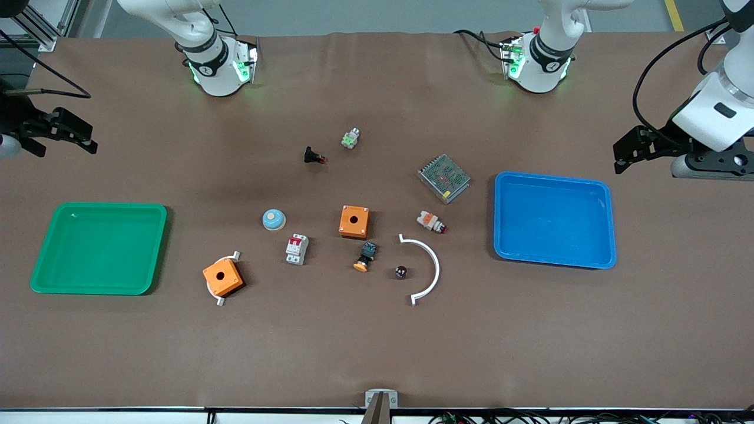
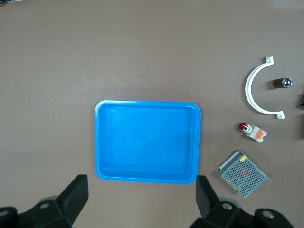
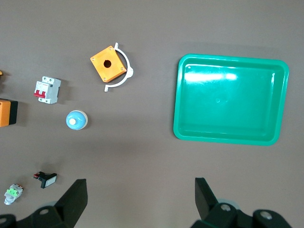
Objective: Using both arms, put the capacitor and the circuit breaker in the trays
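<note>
Two tools up in the air, nothing gripped. Left tool [image 2: 141,197] over the bench's edge at the left arm's end, by the blue tray [image 1: 554,176], fingers wide apart. Right tool [image 3: 140,194] over the edge at the right arm's end, above the green tray [image 1: 100,206], fingers likewise spread and empty.

Capacitor [image 1: 401,271] lying on the bench about midway between the two end edges, nearer the camera-side edge than the base-side one, inside the curve of the white arc [image 1: 433,259] without touching it, and just beside the black push-button with orange cap [image 1: 366,257]. Circuit breaker [image 1: 297,248] resting by itself a little toward the right arm's end, between the two orange boxes [image 1: 354,221] and nearer the green tray.

Judged from this: opening step, reach not yet begun, both trays bare. Probably left arm for the capacitor and blue tray, right arm for the circuit breaker and green tray, going by closeness.

Next move: swing each tool inward and down over its part. For the capacitor, come in from above and narrow the fingers, avoiding the arc and the push-button; small round body, likely to roll or slip. For the breaker, grip across the flat sides, clear of the red levers.
</note>
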